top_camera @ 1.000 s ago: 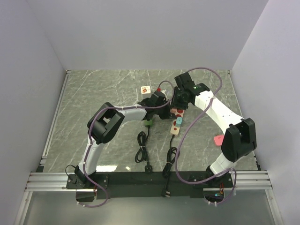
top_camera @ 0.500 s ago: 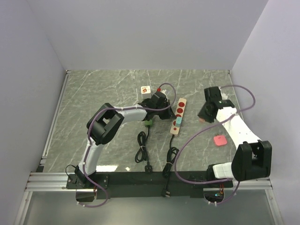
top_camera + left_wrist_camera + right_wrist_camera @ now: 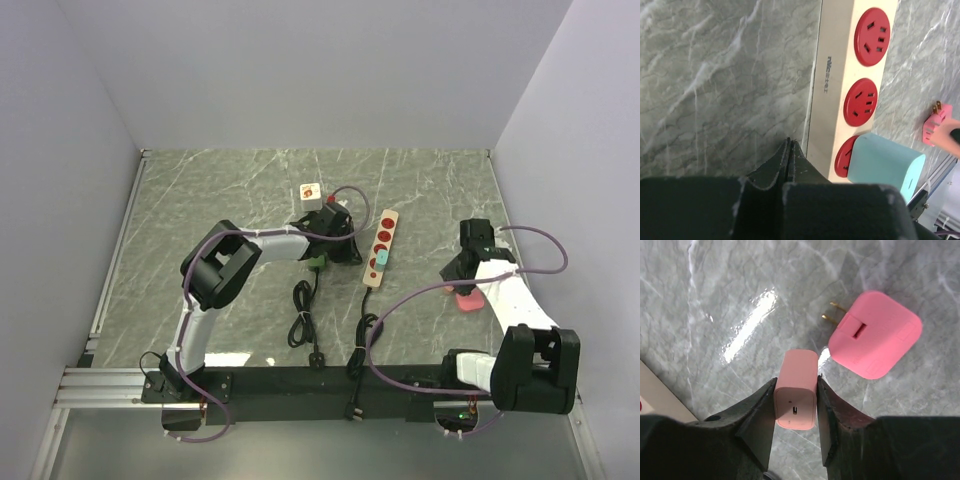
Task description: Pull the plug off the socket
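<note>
The cream power strip (image 3: 380, 243) with red sockets lies mid-table; a teal plug (image 3: 378, 261) sits in its near socket. In the left wrist view the strip (image 3: 832, 90) has two bare red sockets and the teal plug (image 3: 885, 162) in the third. My left gripper (image 3: 347, 247) is shut and empty, its tips (image 3: 790, 144) at the strip's left edge. My right gripper (image 3: 462, 272) is shut on a pale pink plug (image 3: 796, 390), held just above the table next to a flat pink plug (image 3: 875, 335) that lies with its prongs showing.
A white cube (image 3: 311, 193) stands behind the left gripper. A green plug (image 3: 317, 263) with a coiled black cable (image 3: 301, 322) lies left of the strip. The strip's own black cable (image 3: 366, 338) runs to the near edge. Walls enclose the table.
My right arm has swung from over the strip to the right side of the table, carrying the pale pink plug down beside the flat pink plug. The left gripper has stayed at the strip.
</note>
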`<control>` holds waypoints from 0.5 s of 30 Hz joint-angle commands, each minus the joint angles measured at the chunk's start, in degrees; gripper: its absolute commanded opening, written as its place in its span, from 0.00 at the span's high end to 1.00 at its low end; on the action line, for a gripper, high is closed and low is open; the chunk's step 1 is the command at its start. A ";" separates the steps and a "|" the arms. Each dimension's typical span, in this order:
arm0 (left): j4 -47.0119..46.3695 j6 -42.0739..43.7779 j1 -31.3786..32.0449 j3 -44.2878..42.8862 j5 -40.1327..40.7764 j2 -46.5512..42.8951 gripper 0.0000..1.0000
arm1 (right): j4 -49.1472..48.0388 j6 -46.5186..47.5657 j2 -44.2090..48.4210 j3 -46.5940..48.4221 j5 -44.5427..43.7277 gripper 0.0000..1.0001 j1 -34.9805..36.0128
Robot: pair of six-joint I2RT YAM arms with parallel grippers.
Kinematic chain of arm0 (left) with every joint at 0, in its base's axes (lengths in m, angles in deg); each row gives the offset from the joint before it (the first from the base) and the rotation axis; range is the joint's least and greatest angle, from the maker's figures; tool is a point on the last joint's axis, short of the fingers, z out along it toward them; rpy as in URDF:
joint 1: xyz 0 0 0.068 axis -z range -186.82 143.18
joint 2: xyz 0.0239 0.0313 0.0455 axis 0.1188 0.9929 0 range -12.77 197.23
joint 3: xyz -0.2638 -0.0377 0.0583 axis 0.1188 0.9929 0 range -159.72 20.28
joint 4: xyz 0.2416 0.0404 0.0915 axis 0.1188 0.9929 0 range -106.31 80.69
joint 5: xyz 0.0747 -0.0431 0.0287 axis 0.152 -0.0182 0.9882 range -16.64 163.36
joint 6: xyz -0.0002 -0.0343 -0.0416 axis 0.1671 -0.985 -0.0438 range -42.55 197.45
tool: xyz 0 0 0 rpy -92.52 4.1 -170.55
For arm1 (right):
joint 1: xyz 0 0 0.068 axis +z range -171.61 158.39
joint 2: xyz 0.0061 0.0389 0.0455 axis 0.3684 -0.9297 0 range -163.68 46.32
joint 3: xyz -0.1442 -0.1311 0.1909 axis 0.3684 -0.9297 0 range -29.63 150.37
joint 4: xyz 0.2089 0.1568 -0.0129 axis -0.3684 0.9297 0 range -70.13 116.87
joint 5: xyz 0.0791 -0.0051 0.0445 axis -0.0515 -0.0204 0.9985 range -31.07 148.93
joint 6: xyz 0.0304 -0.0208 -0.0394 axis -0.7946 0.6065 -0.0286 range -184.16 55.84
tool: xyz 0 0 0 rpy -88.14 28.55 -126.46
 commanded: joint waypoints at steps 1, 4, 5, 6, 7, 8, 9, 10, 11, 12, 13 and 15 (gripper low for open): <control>2.15 1.47 0.00 1.83 1.20 -2.63 1.00 | -0.21 -1.77 3.07 1.01 -2.53 0.47 -1.02; 1.54 1.47 0.01 2.71 1.29 -3.78 1.00 | 2.07 -2.56 6.06 2.16 -3.05 0.34 -1.03; 1.53 1.56 -0.08 2.80 1.38 -3.96 1.00 | 3.56 -2.82 7.54 3.38 -3.23 0.33 -1.03; 1.53 1.56 0.00 2.89 1.55 -4.48 1.00 | 4.18 -2.91 8.43 3.91 -3.40 0.32 -1.11; 1.53 1.56 0.01 3.06 1.56 -4.57 1.00 | 4.80 -3.00 9.05 4.96 -3.14 0.32 -1.11; 1.53 1.73 0.01 3.06 1.47 -4.75 1.00 | 5.94 -2.91 10.18 5.49 -2.88 0.32 -1.03; 1.45 1.65 -0.08 3.06 1.47 -5.01 1.00 | 6.03 -2.74 10.63 5.76 -2.27 0.32 -1.03; 1.36 1.56 0.00 3.24 1.38 -5.19 1.00 | 6.04 -1.96 10.90 6.29 0.00 0.32 -1.03; 1.01 1.47 0.01 3.24 1.21 -5.45 1.00 | 4.38 -0.64 10.99 6.29 2.72 0.32 -1.03; 0.92 1.47 0.01 3.24 1.03 -5.71 1.00 | 3.67 -0.02 10.81 6.29 5.01 0.33 -0.94; 0.83 1.39 0.01 3.15 0.86 -5.80 1.00 | 2.36 1.99 10.38 6.12 12.34 0.33 -0.76; 0.66 1.39 0.01 2.98 0.59 -6.07 1.00 | -0.29 4.46 6.78 6.55 17.50 0.37 0.55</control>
